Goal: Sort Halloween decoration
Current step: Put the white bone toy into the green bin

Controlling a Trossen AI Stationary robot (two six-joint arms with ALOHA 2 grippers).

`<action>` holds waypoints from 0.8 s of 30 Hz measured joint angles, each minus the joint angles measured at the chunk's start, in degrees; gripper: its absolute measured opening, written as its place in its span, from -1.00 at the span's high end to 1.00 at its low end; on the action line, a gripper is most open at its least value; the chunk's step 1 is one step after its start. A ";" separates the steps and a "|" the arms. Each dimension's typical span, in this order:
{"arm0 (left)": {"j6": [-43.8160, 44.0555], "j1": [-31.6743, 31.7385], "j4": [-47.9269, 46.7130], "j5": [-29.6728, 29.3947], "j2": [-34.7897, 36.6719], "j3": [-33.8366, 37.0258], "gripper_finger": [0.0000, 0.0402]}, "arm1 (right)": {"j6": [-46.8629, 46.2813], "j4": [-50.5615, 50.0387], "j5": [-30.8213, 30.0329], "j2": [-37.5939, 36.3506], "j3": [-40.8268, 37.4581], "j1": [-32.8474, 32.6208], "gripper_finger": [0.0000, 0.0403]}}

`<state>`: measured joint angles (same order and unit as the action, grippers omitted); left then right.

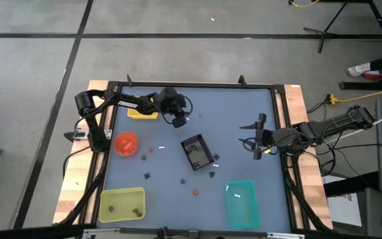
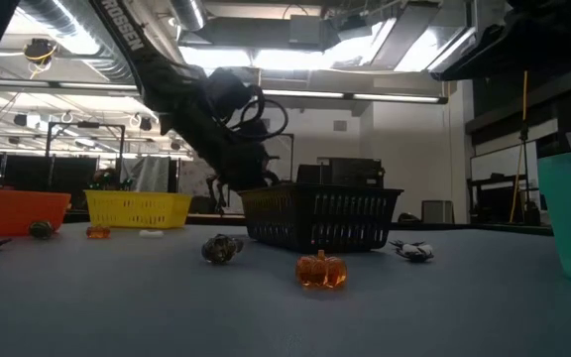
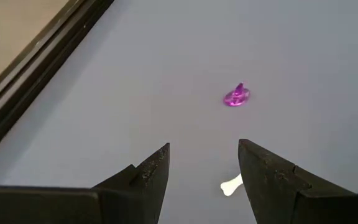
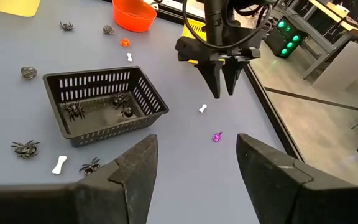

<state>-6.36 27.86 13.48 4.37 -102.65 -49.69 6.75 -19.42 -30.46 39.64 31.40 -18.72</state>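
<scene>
The decorations are tiny trinkets scattered on the blue-grey table. A white bone (image 3: 230, 185) and a purple trinket (image 3: 236, 96) lie flat on the table near my left gripper (image 3: 204, 152). That gripper is open and points down, hovering just above the bone (image 4: 202, 109) without touching it. Black spiders (image 4: 23, 148) and another bone (image 4: 59, 164) lie beside the black basket (image 4: 104, 102), which holds more spiders. An orange pumpkin (image 2: 322, 270) rests toward the near edge. My right gripper (image 4: 196, 142) is open and waits near the table's right edge (image 1: 257, 141).
A yellow basket (image 1: 142, 113) and an orange bowl (image 1: 126, 143) stand on the left side. A yellow-green tray (image 1: 121, 204) and a teal container (image 1: 241, 202) stand near the near edge. The table's raised black rim (image 3: 36, 56) runs close to my left gripper.
</scene>
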 joint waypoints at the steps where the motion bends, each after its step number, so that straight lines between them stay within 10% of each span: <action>1: -0.81 0.00 0.04 0.04 0.00 0.00 0.13 | 0.00 0.00 0.00 0.00 0.00 0.00 -0.07; 24: -7.69 -1.08 -0.91 2.44 -4.76 0.00 0.13 | -2.17 0.02 0.02 -0.01 0.00 0.00 -0.07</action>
<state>-14.05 26.77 12.57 6.81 -107.42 -49.69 4.58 -19.40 -30.44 39.63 31.40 -18.72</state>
